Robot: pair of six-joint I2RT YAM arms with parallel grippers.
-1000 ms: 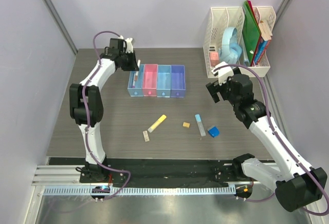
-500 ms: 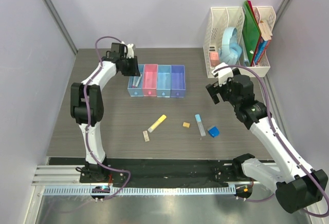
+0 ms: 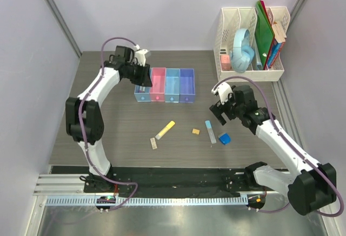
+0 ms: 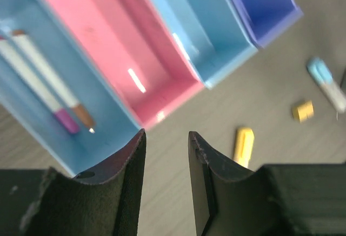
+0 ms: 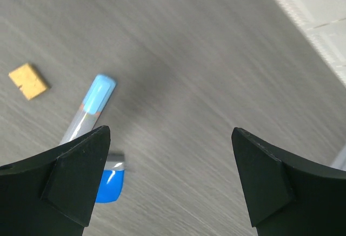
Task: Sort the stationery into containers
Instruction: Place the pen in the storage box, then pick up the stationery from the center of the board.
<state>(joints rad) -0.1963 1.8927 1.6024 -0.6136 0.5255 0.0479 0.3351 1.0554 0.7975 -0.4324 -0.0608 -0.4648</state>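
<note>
Sorting: two pens (image 4: 46, 79) in end bin (image 3: 141, 92).
Marker (image 3: 165, 130), stick (image 3: 210, 131), wedge (image 3: 224, 138), orange block (image 3: 195, 131), beige block (image 3: 154, 144) unsorted; left fingers (image 4: 130, 176) slightly apart, right fingers (image 5: 81, 165) wide, both empty.

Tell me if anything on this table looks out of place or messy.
Nothing looks damaged or spilled. Five small items lie loose at mixed angles in front of the bins: yellow marker, beige block, orange block, pale blue stick, blue wedge. Only the leftmost light blue bin holds anything: two pens.
</note>
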